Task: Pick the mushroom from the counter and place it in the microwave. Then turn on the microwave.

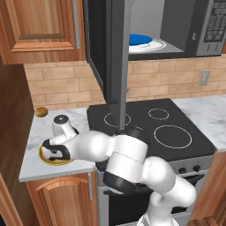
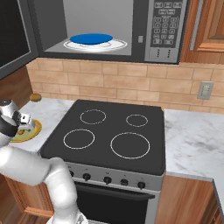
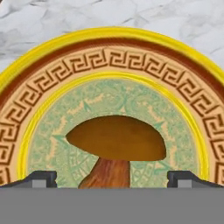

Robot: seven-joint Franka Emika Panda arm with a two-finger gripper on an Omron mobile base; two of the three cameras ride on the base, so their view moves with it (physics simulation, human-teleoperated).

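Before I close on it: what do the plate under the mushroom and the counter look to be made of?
Plate: likely glazed ceramic, given the glossy yellow rim and printed key-pattern band. Counter: looks like polished white marble with faint grey veins. Mushroom: smooth brown cap, matte.

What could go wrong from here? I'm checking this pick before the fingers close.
The open gripper straddles the mushroom, which lies on a patterned plate. Its rounded cap is wider than the stem, so the fingers may slip off or nudge it across the plate. Coming down too far could press the fingertips into the plate. Later, the open microwave door hangs above the stove and could block the lift.
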